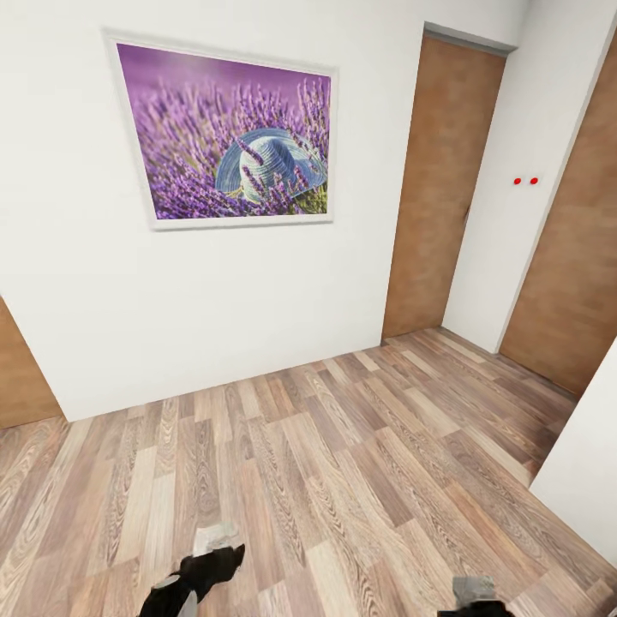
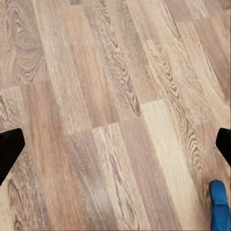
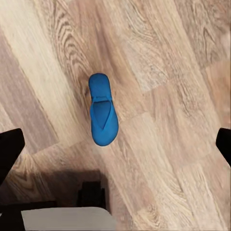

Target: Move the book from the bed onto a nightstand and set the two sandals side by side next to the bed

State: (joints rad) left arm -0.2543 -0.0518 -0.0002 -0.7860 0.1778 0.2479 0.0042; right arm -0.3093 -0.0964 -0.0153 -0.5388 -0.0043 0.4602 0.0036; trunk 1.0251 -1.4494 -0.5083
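Note:
A bright blue sandal (image 3: 102, 113) lies flat on the wood-plank floor (image 3: 168, 96), straight below my right gripper (image 3: 115, 149). That gripper hangs above it, open and holding nothing, with its dark fingertips (image 3: 9, 149) far apart. The end of a blue sandal (image 2: 220, 204) also peeks in beside my left gripper (image 2: 115, 149). This gripper is open over bare planks, its fingertips (image 2: 9, 149) wide apart. I cannot tell whether these are the same sandal. Both arms hang low in the head view, the left (image 1: 201, 570) and the right (image 1: 476, 600). The book, bed and nightstand are out of view.
Ahead stands a white wall with a framed lavender picture (image 1: 227, 133). Brown wooden doors (image 1: 441, 184) stand at the right and a further one (image 1: 570, 257) at the far right. A white wall corner (image 1: 587, 463) juts in at the near right. Part of my grey base (image 3: 62, 219) shows.

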